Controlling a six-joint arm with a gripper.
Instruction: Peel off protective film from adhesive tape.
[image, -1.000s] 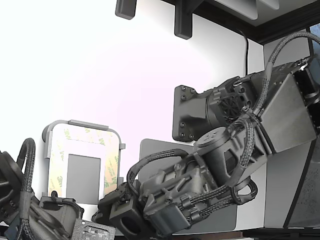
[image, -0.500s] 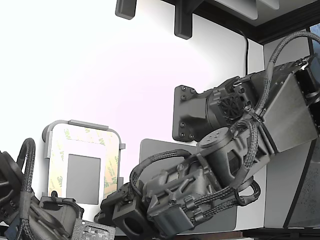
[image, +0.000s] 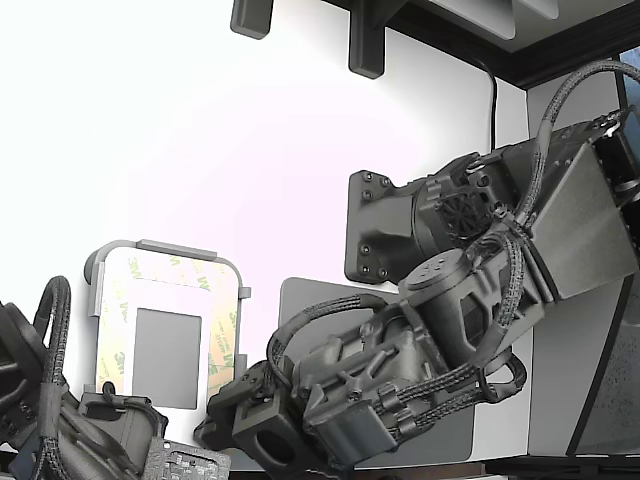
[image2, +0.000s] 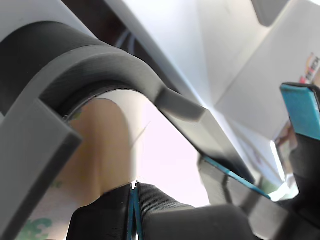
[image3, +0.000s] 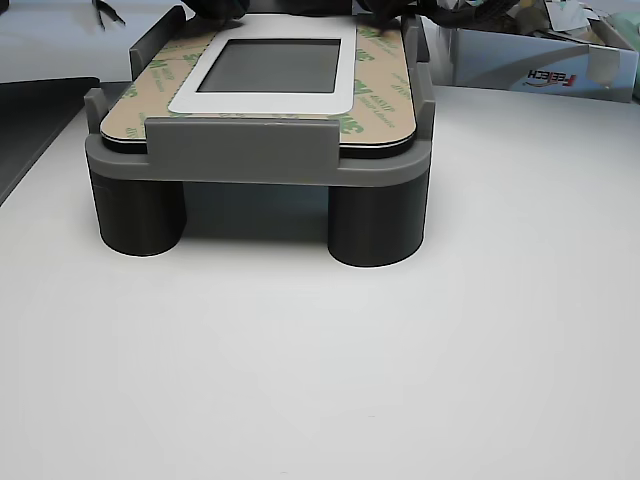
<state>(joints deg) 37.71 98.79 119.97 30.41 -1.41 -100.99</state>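
The protective film (image: 222, 340) is a cream frame with green 3M print, lying flat in the grey fixture (image: 165, 248) around a white plate (image: 165, 295) with a grey square centre. The other view shows the film (image3: 385, 100) smooth on the raised fixture (image3: 240, 150). No bare adhesive tape shows. In the wrist view my gripper (image2: 134, 192) has its dark fingertips pressed together at the rounded corner of the film (image2: 100, 145), under the fixture rim (image2: 75, 55). I cannot tell if film lies between them. In the exterior view my wrist (image: 260, 430) sits by the fixture's lower right corner.
A dark grey rounded mat (image: 320, 300) lies under my arm. A second arm (image: 60, 420) sits at the exterior view's lower left, below the fixture. A teal-padded dark part (image2: 300, 110) shows in the wrist view. A box (image3: 540, 60) stands behind the fixture in the other view.
My arm's wrist has shifted slightly toward the exterior view's right and down. The film on the fixture looks unchanged.
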